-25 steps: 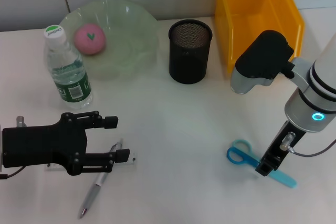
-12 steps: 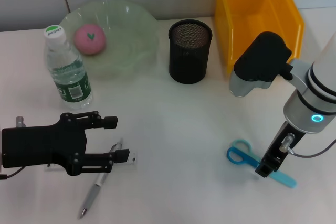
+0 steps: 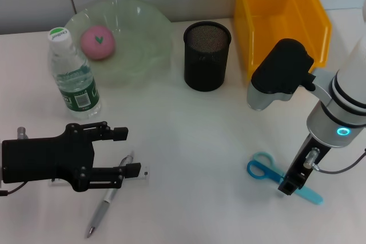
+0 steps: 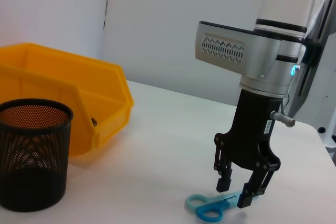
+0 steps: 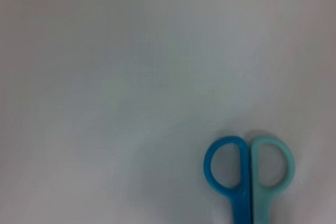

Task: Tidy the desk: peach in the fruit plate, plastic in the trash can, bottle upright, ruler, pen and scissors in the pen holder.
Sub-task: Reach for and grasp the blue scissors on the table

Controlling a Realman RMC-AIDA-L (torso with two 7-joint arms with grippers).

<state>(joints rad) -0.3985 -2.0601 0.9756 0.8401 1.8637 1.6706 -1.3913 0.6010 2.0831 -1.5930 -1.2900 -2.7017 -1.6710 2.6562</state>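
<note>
Right gripper point(image 4: 237, 193) is open w/ jaws straddling the scissors point(image 3: 280, 178) — we'd drop straight down & pinch the middle, not the loops.

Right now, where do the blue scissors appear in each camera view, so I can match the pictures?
Head view: the scissors lie on the table near the right edge, under the right pincer.
Left wrist view: bottom centre, below that pincer.
Right wrist view: handles at bottom right.
Shared landmark: the scissors' two-tone handle rings.
</note>
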